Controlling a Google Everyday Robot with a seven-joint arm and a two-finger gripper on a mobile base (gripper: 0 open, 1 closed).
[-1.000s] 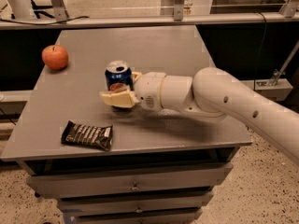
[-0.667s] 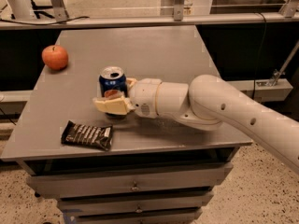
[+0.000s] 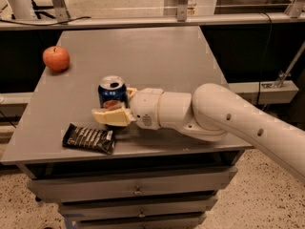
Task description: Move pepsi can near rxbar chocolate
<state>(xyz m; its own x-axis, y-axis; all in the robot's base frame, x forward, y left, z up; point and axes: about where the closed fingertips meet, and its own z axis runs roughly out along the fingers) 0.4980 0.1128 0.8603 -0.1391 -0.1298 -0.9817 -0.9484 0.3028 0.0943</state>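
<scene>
Grey table (image 3: 157, 56): tool (image 3: 113, 105) apparently releases pepsi can (image 3: 111, 89) near rxbar chocolate (image 3: 89, 138).

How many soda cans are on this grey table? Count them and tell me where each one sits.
1. The dark blue, silver-topped soda can stands upright near the grey table's front edge, being released by the robot's hand, just behind the black-wrapped snack bar. None seems hidden.

My gripper (image 3: 113, 106) is over the front-left part of the table (image 3: 162, 56), jaws releasing the pepsi can (image 3: 112, 90) upright between them. The rxbar chocolate (image 3: 89, 138) lies flat just in front of my jaws, slightly left, by the near edge. The apple (image 3: 56, 58) sits well behind them to the left.
</scene>
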